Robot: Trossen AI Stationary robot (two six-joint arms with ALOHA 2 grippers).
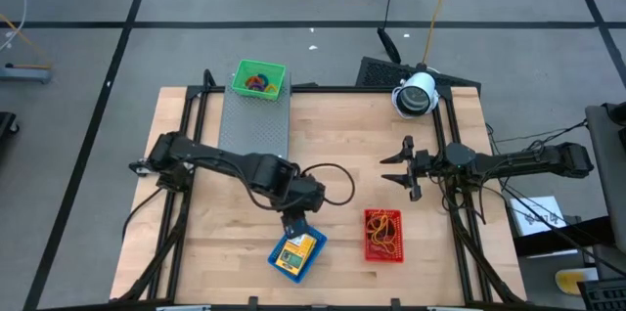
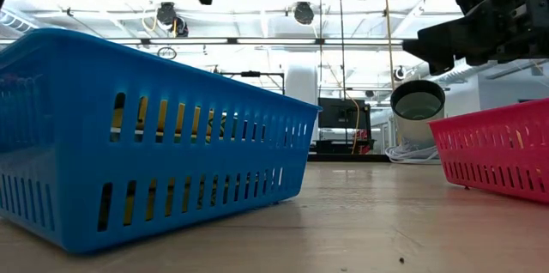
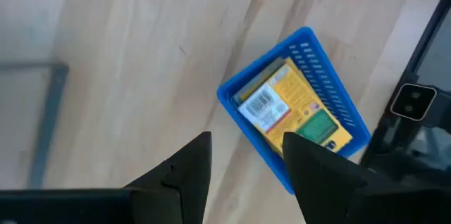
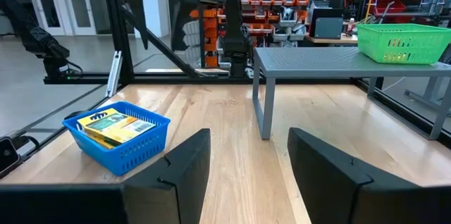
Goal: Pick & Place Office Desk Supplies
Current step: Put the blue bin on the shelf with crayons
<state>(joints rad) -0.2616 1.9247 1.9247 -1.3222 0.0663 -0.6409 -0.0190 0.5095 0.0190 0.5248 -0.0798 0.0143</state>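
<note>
A blue basket (image 1: 296,257) near the table's front edge holds yellow-orange packets (image 3: 292,104) with blue and green marks, lying flat inside it. My left gripper (image 3: 246,138) hangs open just above and behind the basket (image 1: 293,221), pointing steeply down, with nothing between its fingers. A red basket (image 1: 383,236) to the right holds thin rubber-band loops (image 1: 383,231). My right gripper (image 1: 396,167) waits open and level at the right of the table, with nothing between its fingers (image 4: 246,136).
A grey perforated metal platform (image 1: 256,120) stands at the back left like a low bench. On its far end sits a green basket (image 1: 258,80) with coloured loops inside. A white round camera (image 1: 416,95) stands at the back right. Bare wood lies between the baskets.
</note>
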